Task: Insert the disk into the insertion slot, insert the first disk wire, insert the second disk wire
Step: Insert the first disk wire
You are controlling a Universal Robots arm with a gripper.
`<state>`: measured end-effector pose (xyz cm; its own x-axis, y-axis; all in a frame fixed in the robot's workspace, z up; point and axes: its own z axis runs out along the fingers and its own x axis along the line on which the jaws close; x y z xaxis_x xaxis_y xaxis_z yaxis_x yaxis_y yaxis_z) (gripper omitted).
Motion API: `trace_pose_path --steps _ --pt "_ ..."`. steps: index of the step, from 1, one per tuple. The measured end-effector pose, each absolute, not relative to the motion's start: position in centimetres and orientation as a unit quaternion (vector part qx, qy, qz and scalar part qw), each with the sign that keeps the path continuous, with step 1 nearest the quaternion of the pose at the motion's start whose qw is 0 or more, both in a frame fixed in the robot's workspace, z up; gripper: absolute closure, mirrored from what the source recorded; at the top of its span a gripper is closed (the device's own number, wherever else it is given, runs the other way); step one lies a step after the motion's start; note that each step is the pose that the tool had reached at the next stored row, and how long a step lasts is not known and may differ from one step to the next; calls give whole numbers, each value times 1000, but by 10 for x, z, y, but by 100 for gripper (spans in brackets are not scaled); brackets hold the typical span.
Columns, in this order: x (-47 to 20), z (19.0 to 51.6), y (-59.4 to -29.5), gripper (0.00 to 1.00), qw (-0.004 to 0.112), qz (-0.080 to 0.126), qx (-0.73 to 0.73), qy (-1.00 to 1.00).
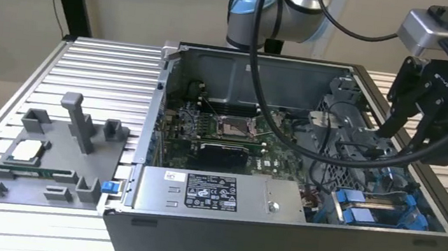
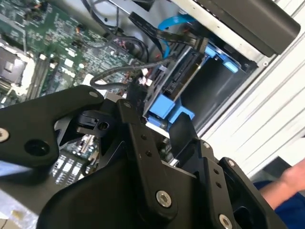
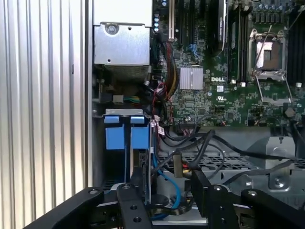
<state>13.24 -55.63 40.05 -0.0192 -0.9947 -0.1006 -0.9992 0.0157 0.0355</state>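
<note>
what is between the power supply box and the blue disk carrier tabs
A bundle of coloured wires lies between the power supply and the blue carrier tabs, in the first wrist view.

Exterior view: off the arm, raised, at middle distance. It looks down across the slatted table (image 1: 103, 66) from the edge opposite the arm (image 1: 255, 14) and takes in the whole open computer case (image 1: 277, 247).
First wrist view: close, straight down into the case, past the gripper (image 3: 164, 193).
Second wrist view: close, tilted.
Shared by all three: motherboard (image 1: 223, 135) (image 3: 228, 90) (image 2: 47, 38), insertion slot (image 1: 376, 211) (image 3: 124, 131) (image 2: 214, 86).
</note>
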Motion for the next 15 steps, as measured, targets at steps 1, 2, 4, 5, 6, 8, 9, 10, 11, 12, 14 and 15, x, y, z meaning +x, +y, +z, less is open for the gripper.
trace_pose_path --steps 1,2,4,5,6,8,9,10,11,12,14,15 --pt "132 400 -556 0 29 54 -700 712" --pt "132 400 -556 0 32 56 -699 712" --pt "132 400 -556 0 32 57 -699 712" --pt "132 400 -556 0 32 57 -699 712" --pt "132 400 -556 0 32 57 -699 712" --pt "132 400 -556 0 32 57 -699 712" --pt "132 400 -556 0 32 57 -699 712" --pt "132 400 -556 0 32 57 -699 712" --pt "132 400 -556 0 33 57 -699 712" --pt "132 400 -556 0 33 58 -699 712" --pt "132 400 -556 0 34 58 -699 712" --pt "132 399 -556 0 34 59 -699 712"
